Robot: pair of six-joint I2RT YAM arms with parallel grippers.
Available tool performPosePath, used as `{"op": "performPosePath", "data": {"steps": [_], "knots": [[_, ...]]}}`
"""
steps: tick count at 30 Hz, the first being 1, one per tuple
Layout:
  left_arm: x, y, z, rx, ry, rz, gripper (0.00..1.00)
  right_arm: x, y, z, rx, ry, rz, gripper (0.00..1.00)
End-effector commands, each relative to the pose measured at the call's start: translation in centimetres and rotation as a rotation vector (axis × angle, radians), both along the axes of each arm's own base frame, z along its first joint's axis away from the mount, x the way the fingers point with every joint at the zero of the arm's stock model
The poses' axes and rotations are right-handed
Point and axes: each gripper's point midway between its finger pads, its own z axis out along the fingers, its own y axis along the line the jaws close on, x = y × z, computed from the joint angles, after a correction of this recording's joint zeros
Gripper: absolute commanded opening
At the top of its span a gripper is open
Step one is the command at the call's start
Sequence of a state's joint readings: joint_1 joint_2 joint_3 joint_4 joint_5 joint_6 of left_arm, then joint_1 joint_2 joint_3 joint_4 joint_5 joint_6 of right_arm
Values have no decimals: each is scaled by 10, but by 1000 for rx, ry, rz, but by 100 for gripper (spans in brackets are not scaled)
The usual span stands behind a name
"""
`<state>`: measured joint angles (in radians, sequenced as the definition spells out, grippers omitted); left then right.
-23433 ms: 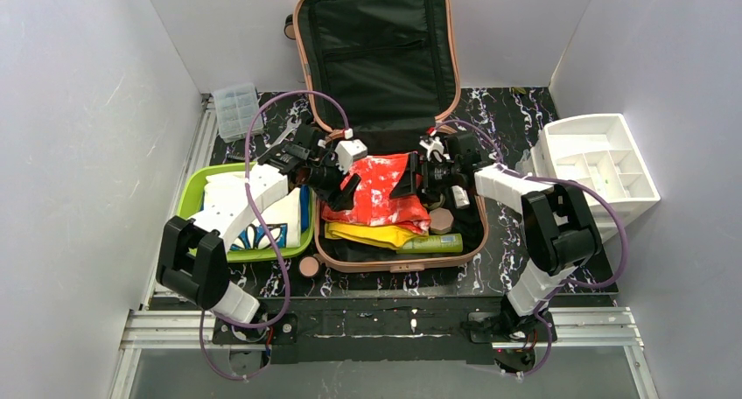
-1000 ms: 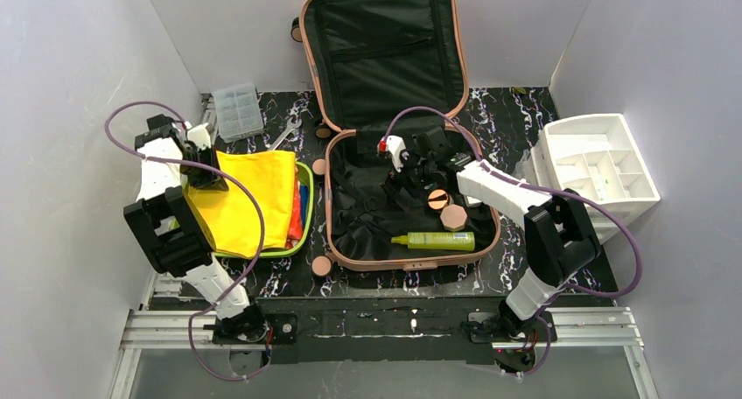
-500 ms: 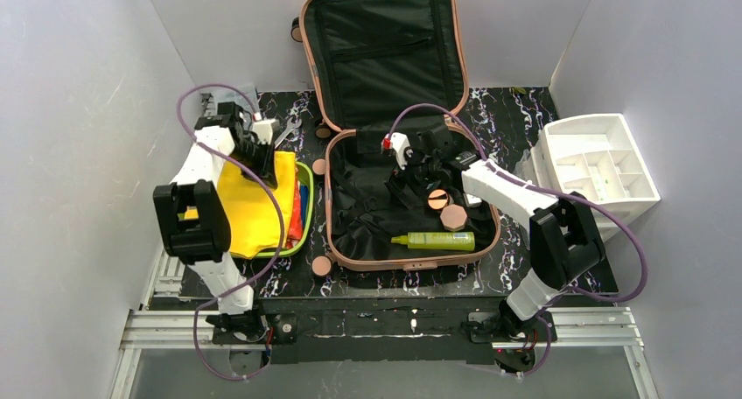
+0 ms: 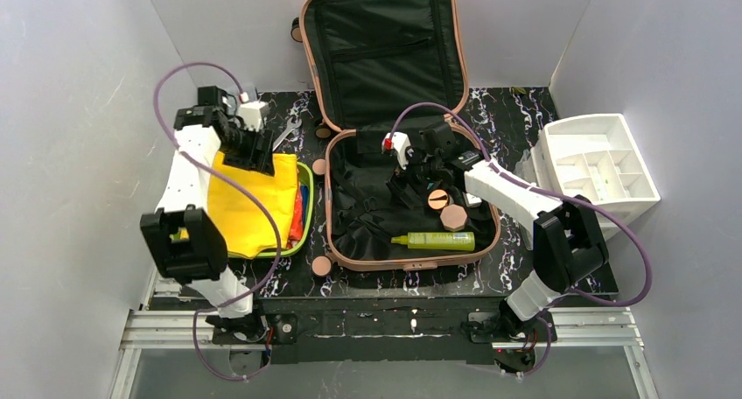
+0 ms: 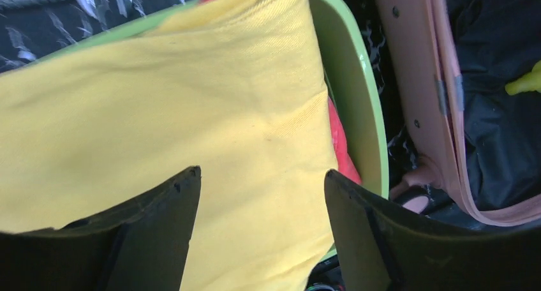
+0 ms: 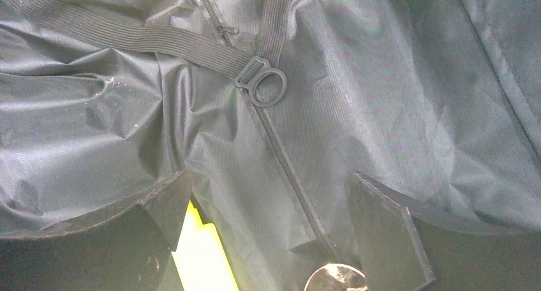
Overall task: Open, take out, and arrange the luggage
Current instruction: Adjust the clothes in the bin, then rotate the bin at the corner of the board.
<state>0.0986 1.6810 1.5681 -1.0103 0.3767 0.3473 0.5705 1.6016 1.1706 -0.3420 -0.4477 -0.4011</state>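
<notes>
Luggage open mid-worktop, lid against back wall. Left pincer spread, empty, well above yellow cloth draped across green tray, clear of it. Right pincer spread, empty, over lining; strap ring may catch.

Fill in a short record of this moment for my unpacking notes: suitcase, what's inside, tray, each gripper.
suitcase: open, lid standing up at the back
inside: green bottle, round disc, hexagonal piece
tray: left of the suitcase, yellow cloth on top, red fabric showing under its edge
left gripper: open, above the yellow cloth
right gripper: open, above the suitcase's black lining, holding nothing
organizer: right of the suitcase
</notes>
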Motion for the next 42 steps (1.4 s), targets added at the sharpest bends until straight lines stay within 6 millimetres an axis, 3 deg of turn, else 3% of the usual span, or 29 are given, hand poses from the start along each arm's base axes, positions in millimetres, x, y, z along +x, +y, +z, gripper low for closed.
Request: {"op": "performPosePath", "data": {"steps": [1,5,10,13,17,22,27,31,37,42], "knots": [[-31,12,62,106,-174,-148,72,-1,3,30,50,-75,43,98],[-85,4,64,127,-196,-506,75,-3,2,28,47,-75,53,98],[-165,-13,40,35,-131,-835,75,-4,1,27,42,-77,63,98],[-186,-33,30,-85,-162,-953,75,-4,2,25,37,-71,67,98],[-191,-55,18,-210,-153,-1021,71,-5,0,18,22,-60,70,98],[-192,-67,-18,-236,-33,-1081,62,-3,-2,9,-2,-46,66,98],[-177,-63,-46,-152,-71,-1040,55,-3,-4,3,-19,-36,71,98],[-172,-62,-50,-88,-161,-1017,52,-2,-4,0,-24,-30,72,98],[-194,-59,-66,-41,-188,-1041,51,-2,-4,-3,-29,-17,75,98],[-198,-50,-92,32,-173,-1024,44,-2,-4,-2,-28,-14,74,98]]}}
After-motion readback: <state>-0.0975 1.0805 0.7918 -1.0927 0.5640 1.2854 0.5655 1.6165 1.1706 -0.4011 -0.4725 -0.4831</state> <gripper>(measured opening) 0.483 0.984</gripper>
